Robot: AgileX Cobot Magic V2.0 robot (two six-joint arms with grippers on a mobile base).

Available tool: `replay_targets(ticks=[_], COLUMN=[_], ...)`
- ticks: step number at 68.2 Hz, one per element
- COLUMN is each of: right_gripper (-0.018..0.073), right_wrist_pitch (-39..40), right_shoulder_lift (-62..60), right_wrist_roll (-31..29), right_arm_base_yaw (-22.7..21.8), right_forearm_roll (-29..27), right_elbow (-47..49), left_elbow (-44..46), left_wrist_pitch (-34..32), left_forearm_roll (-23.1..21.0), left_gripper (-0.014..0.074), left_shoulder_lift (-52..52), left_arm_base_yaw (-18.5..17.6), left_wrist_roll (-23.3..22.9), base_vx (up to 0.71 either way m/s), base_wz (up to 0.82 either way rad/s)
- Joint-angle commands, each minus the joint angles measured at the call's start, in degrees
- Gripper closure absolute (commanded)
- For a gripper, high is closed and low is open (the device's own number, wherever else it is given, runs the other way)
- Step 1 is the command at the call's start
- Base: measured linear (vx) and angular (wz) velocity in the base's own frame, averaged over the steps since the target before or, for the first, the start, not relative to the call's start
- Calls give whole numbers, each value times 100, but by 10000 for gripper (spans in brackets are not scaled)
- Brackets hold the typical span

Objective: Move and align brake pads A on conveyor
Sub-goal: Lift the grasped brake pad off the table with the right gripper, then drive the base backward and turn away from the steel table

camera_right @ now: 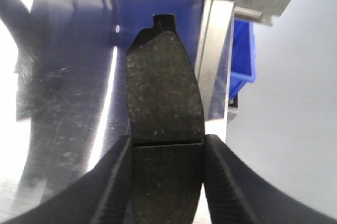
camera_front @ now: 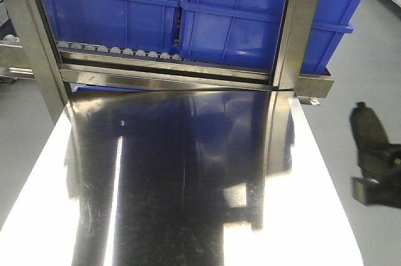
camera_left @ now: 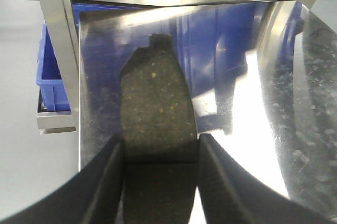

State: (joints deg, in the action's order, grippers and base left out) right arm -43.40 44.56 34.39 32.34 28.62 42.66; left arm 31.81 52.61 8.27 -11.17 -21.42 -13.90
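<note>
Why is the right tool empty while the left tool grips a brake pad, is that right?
No: the right tool also grips a brake pad, as the right wrist view shows. The left tool does grip another brake pad.

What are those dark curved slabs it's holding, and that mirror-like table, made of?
The dark-grey curved pads look like pressed gritty composite: matte, grainy, pale-flecked, though that's a guess. The shiny silver table looks like polished stainless steel: it mirrors the blue bins behind it.
</note>
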Motion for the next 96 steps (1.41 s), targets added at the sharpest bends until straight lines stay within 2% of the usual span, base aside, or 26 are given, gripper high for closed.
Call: replay_targets(ticks=[1, 17, 32, 42, 96], right_gripper=[564, 564, 564, 564, 564], right_wrist_pitch=[466, 1058, 1353, 1276, 1215], right_shoulder_lift=[-660, -2126, -2895, -2953, -2948], right_wrist_roll=[22, 17, 13, -22, -22], right_arm_base_yaw=[-37, -37, -37, -37, -37], right_forearm_roll=[324, 324, 330, 582, 582], right_elbow=[-157, -1026, -1575, -1619, -1619], left_elbow=[153, 153, 153, 153, 153], left_wrist_pitch=[-504, -504, -504, -504, -504], left_forearm_roll=[62, 62, 62, 62, 62], left_gripper=[603, 603, 603, 603, 603], left_shoulder_lift=[-50, -50, -50, -50, -50], left_arm_base_yaw=[-38, -38, -38, -38, -38], left_wrist_roll=[-44, -44, -44, -44, -44], base_vx=[0, 0, 0, 0, -1], base_wz=[0, 0, 0, 0, 2])
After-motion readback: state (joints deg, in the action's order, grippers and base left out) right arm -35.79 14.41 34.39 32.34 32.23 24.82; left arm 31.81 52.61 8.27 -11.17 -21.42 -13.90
